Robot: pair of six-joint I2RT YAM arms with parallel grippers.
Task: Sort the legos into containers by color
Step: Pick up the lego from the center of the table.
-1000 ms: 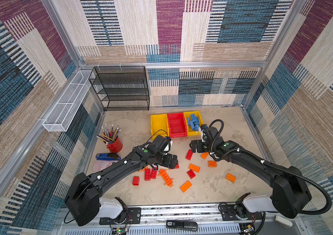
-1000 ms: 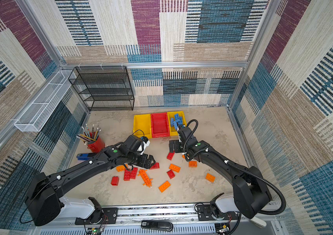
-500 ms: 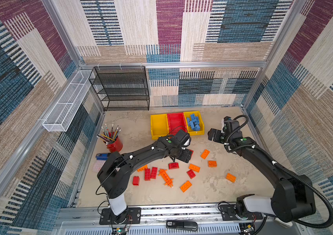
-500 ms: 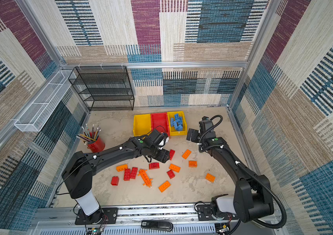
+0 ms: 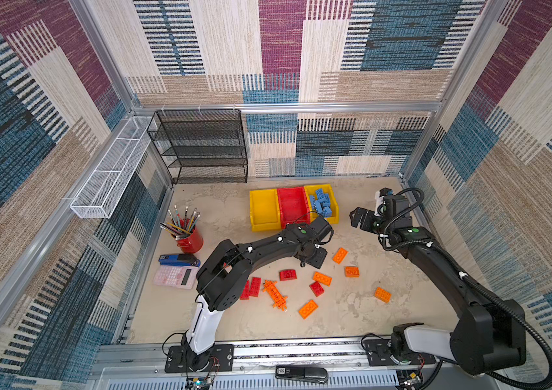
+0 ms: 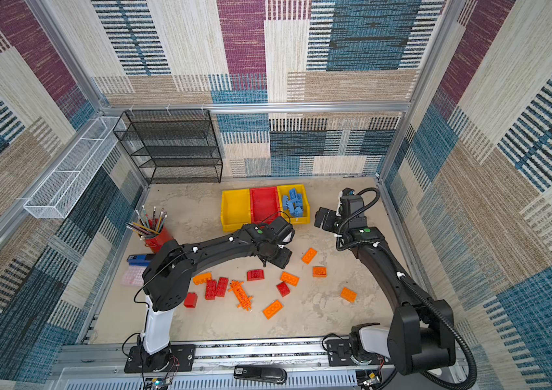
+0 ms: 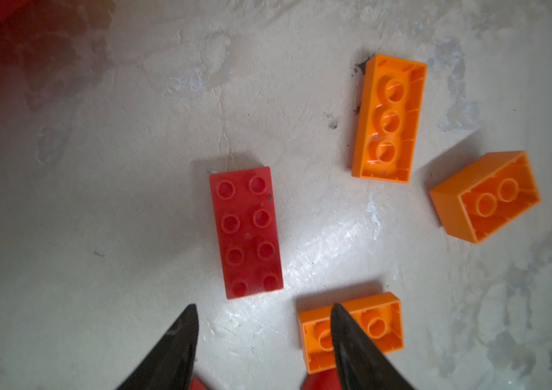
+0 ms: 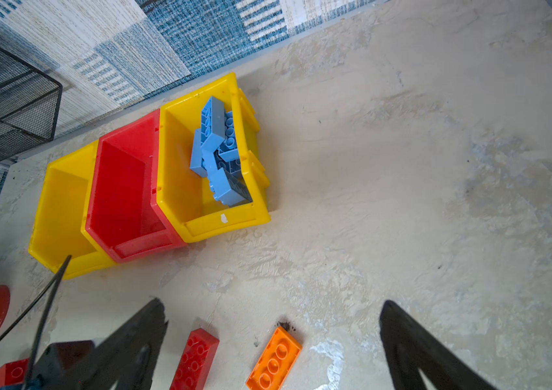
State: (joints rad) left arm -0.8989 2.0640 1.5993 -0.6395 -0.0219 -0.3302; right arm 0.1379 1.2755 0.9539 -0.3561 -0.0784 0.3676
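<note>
Tabletop [image 5: 352, 314] viewed from above; judged about one third through the sort. Row of containers [image 5: 262, 216] toward the back: yellow bin [image 8: 180, 175] nearest the right arm holding the blue legos [image 8: 212, 125]; red bin [image 8: 122, 189] and other yellow bin [image 8: 61, 209] empty. Right gripper [image 8: 271, 300]: spread wide, empty, near that row. Left gripper [image 7: 263, 305]: fingers partly apart, clamped on nothing visible, tips just short of a red lego [image 7: 245, 233]. Left to sort: about a dozen red and orange legos [image 6: 289, 278] scattered mid-table, including the long orange plate [image 6: 241, 295].
</note>
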